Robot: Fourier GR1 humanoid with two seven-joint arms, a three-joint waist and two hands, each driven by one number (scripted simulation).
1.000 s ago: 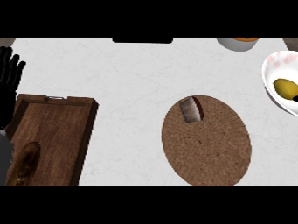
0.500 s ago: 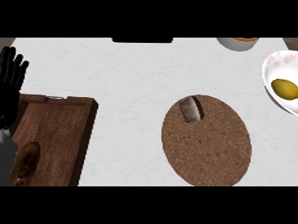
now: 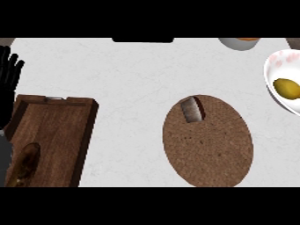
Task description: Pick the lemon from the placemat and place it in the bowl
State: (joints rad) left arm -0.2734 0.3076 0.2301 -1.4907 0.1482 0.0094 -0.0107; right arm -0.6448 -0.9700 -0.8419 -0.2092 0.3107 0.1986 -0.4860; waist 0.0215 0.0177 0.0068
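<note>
Inside glossy round bowl: dimpled-looking lemon

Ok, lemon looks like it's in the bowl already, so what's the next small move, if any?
Probably none beyond holding still: the lemon lies inside the white bowl at the right edge, off the brown placemat. The left hand rests open at the left edge, and the right hand is out of view.
</note>
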